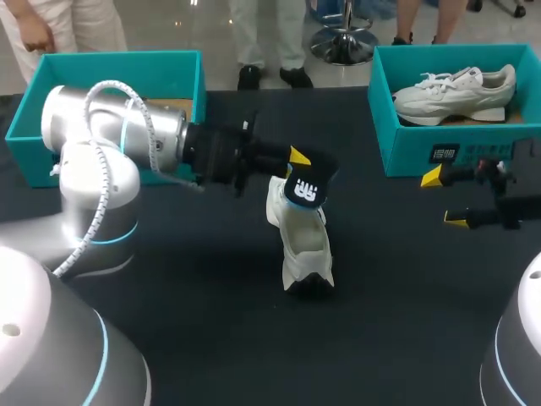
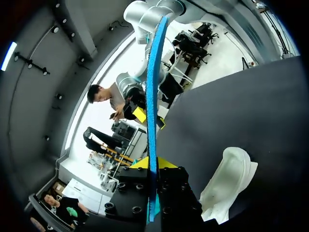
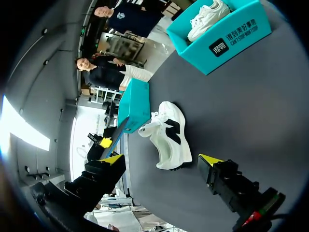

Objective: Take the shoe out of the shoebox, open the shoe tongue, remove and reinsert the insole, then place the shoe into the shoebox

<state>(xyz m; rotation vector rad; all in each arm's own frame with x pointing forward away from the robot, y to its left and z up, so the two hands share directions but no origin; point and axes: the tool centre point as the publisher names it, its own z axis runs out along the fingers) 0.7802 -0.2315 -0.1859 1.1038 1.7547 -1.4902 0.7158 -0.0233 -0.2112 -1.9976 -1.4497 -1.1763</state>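
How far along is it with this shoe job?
Done: the white sneaker stands out on the black table, its insole pulled out. In hand: the left gripper pinches the blue-edged black insole above it; the right gripper hangs open. Left: reinserting the insole and returning the sneaker to a teal shoebox.

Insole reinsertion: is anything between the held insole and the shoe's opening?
Nothing visible. The left gripper is shut on the insole, which hangs right over the white shoe and its opening; whether they touch I cannot tell. The right gripper is open, off to the side.
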